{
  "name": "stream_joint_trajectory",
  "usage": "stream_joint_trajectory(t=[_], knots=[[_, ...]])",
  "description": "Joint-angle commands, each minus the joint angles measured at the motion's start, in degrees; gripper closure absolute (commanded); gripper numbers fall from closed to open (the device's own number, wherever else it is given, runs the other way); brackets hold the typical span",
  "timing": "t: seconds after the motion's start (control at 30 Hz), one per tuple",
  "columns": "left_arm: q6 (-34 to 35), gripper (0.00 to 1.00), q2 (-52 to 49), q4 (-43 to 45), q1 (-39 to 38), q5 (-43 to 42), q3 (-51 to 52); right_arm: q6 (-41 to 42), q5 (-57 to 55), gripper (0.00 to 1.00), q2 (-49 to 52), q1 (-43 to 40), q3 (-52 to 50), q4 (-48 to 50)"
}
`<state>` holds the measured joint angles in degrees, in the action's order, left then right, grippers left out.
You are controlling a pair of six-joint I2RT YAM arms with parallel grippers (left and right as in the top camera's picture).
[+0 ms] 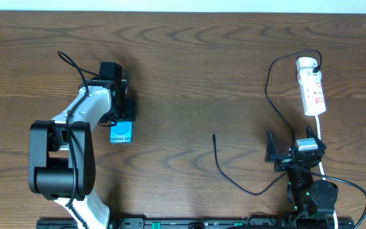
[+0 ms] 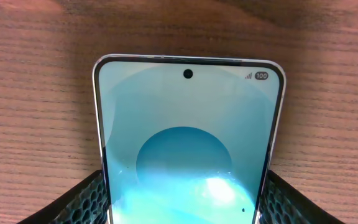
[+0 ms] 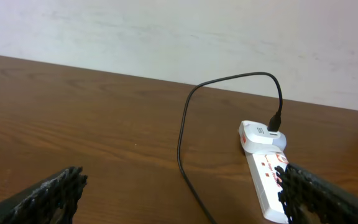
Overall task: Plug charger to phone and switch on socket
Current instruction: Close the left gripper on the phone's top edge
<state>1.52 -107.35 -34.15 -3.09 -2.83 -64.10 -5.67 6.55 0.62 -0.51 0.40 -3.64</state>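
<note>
The phone (image 1: 121,133) lies flat on the table with its cyan screen up and fills the left wrist view (image 2: 185,124). My left gripper (image 1: 122,121) is shut around its middle, a finger pressed on each long edge (image 2: 185,202). The charger is a thin black cable whose free plug tip (image 1: 214,135) lies on the table right of the phone. The cable (image 3: 182,137) loops to a white adapter in the far end of the socket (image 1: 313,89), a white power strip (image 3: 267,177). My right gripper (image 1: 291,152) is open and empty (image 3: 182,199), just short of the strip.
The charger cable curls along the front of the table (image 1: 246,189) and passes by the right arm's base (image 1: 313,197). The strip's white cord (image 1: 321,130) runs down beside the right gripper. A pale wall stands behind the table (image 3: 166,31).
</note>
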Motion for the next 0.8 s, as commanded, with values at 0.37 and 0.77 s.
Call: stream_joint_trajectory(t=[0.37,0.77], knots=[[0.0,0.93,-0.9,0.9,0.1,0.4,1.0,-0.6,-0.2,0.01,-0.3,0.2,-0.1,-0.2],[0.1,0.93,9.3,0.7,0.1,-4.1,-2.3,-0.6,-0.2,0.01,-0.3,0.2,-0.1,-0.2]])
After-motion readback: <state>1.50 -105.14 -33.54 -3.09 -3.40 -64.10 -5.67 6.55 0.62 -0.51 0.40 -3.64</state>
